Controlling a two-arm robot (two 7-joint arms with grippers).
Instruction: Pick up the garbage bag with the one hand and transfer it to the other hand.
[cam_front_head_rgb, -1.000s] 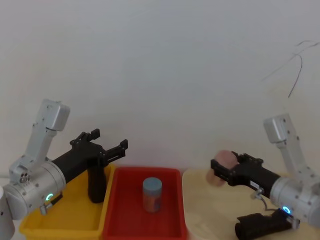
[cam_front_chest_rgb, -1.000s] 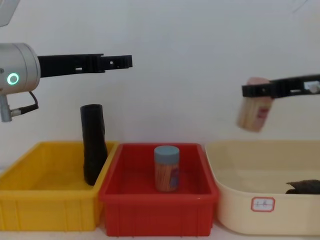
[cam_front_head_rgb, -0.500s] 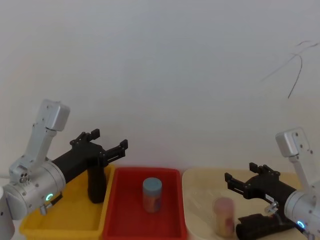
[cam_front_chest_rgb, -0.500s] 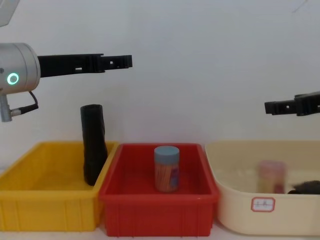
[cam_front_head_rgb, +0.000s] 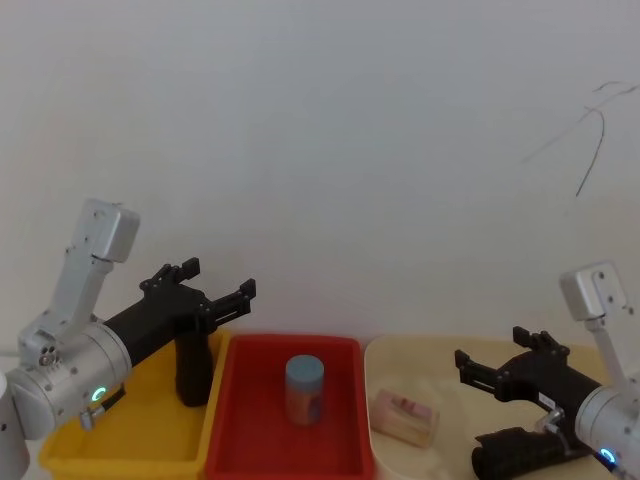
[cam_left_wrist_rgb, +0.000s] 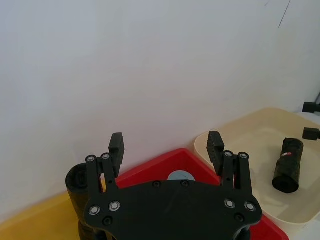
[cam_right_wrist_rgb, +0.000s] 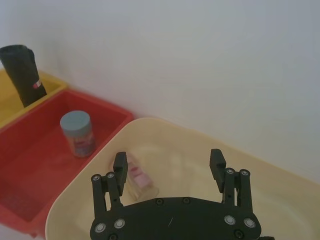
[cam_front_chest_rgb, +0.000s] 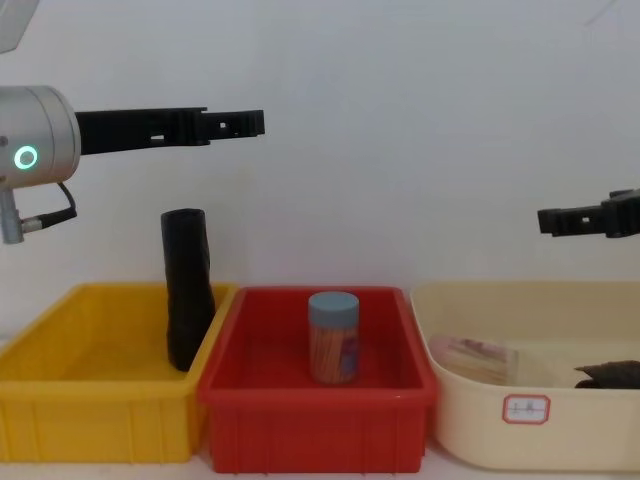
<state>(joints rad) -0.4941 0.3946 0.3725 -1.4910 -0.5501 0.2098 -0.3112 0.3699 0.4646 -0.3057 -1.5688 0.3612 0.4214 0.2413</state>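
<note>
The garbage bag (cam_front_head_rgb: 192, 368) (cam_front_chest_rgb: 187, 290), a black flared roll, stands upright in the yellow bin (cam_front_chest_rgb: 90, 425), leaning at its right wall; a small red spot shows on it (cam_right_wrist_rgb: 35, 84). My left gripper (cam_front_head_rgb: 220, 278) (cam_front_chest_rgb: 250, 122) (cam_left_wrist_rgb: 166, 142), on the green-lit arm, hangs open and empty above the roll, apart from it. My right gripper (cam_front_head_rgb: 490, 352) (cam_front_chest_rgb: 548, 220) (cam_right_wrist_rgb: 169, 160) hovers open and empty over the beige tub (cam_front_chest_rgb: 520, 430).
A red bin (cam_front_chest_rgb: 315, 425) in the middle holds an upright blue-lidded jar (cam_front_head_rgb: 304, 388) (cam_front_chest_rgb: 333, 337). In the beige tub a pinkish jar (cam_front_head_rgb: 405, 418) (cam_front_chest_rgb: 478, 355) lies on its side beside a second black roll (cam_front_head_rgb: 520, 455) (cam_left_wrist_rgb: 289, 165).
My right gripper opened and let go of the pinkish jar, which fell into the beige tub and tipped over. The gripper drew back to the right and lower. The left arm stayed still.
</note>
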